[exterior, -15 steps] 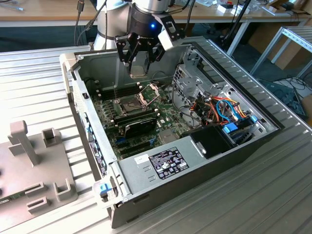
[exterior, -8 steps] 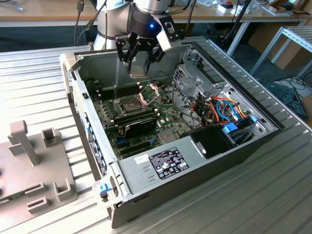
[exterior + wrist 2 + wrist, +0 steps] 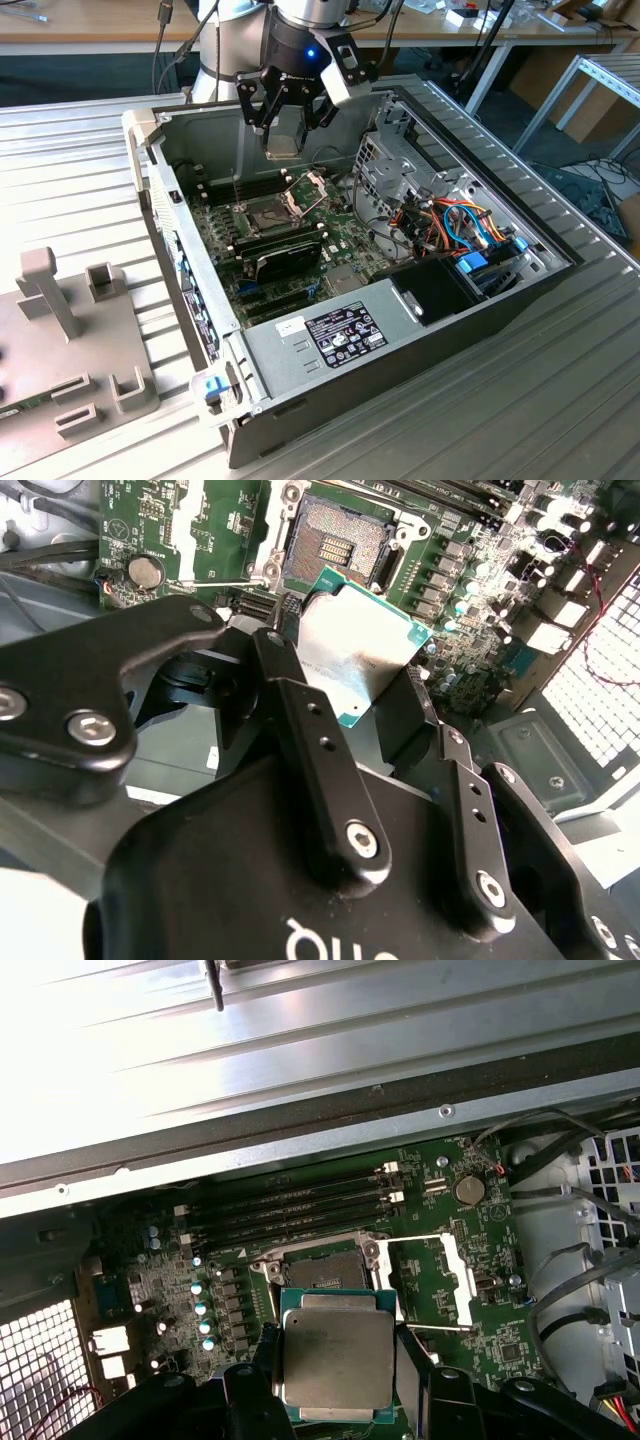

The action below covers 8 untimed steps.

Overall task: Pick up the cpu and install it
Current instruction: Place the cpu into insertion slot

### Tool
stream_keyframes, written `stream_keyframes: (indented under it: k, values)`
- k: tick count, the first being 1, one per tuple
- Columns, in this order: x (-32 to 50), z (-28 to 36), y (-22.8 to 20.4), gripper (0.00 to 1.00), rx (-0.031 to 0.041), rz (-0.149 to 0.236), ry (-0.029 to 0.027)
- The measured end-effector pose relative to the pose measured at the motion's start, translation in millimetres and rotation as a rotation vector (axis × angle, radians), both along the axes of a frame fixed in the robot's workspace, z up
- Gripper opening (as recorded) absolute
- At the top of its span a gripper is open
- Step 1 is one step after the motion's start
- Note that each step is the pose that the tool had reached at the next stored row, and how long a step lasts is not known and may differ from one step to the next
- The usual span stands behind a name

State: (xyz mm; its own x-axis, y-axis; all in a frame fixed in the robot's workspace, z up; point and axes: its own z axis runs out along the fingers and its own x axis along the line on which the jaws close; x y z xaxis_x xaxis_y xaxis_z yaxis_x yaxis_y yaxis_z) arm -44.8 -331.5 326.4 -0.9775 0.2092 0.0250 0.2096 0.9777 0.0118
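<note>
the ribbed metal table [image 3: 560, 400] carries an open case [image 3: 400, 345] lying on its side. some grey fixtures [image 3: 60, 340] stand on the table toward the exterior view's left. inside the case the green board [image 3: 340, 245] faces up, with a bundle of cables [image 3: 450, 225] toward the exterior view's right.

the hand [image 3: 285, 125] hangs over the far part of the case, above the board and clear of it. it is clenched on the cpu [image 3: 283, 142]. in the second wrist view its black fingers [image 3: 310, 750] press on two opposite edges of the chip and leave the grey metal lid bare.

on the board the shiny frame [image 3: 430, 1280] stands swung open just beside the socket [image 3: 325, 1270], which looks empty. in both wrist views the cpu [image 3: 338, 1355] is held in the air near the socket and not yet in it.

the cpu looks light, flat and stiff, so weight should be no trouble. the smooth lid and thin edges probably give little purchase, so it could slip or twist if the squeeze is uneven. the underside and the socket's contacts are likely fragile. the sound hold is by the edges, kept level, as the hand has it now.
</note>
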Motion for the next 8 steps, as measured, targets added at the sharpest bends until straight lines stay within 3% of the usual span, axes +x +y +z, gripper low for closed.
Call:
stream_keyframes:
  k: [7,8]
  values:
    - [0.0,-0.1,0.0,0.55,0.0,-0.017,0.0]
    - [0.0,-0.3,0.0,0.55,0.0001,-0.051,0.0]
